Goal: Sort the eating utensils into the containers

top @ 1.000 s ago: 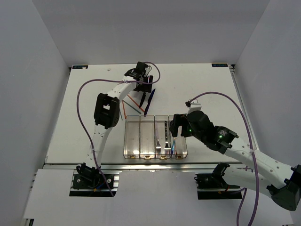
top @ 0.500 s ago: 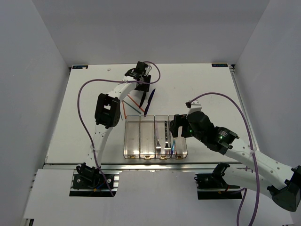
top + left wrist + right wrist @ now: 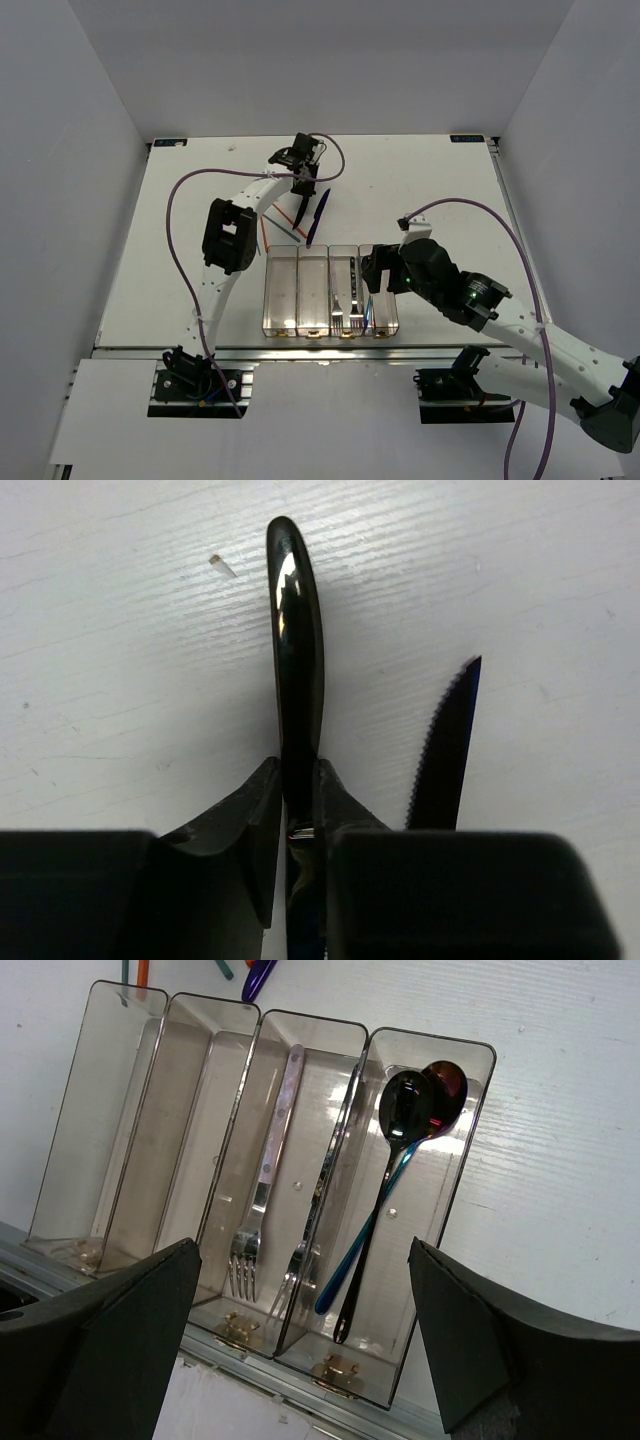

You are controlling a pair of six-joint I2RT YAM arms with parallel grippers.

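My left gripper (image 3: 303, 192) is at the far middle of the table, and in the left wrist view its (image 3: 298, 790) jaws press both sides of a black knife (image 3: 297, 630) lying on the table. A dark-blue serrated knife (image 3: 445, 750) lies just right of it, also visible from above (image 3: 317, 218). Orange-red (image 3: 288, 217) and green (image 3: 285, 228) chopsticks lie left of the knives. The four clear containers (image 3: 282, 290) sit in a row near the front. Two forks lie in the third bin and two spoons (image 3: 415, 1110) in the fourth. My right gripper (image 3: 303, 1255) hovers open above them.
The two left bins (image 3: 150, 1130) hold nothing. The table's metal front rail (image 3: 300, 1400) runs just below the bins. White walls enclose the table on three sides.
The left jaws have closed in onto the black knife. The right arm has barely shifted and stays wide open.
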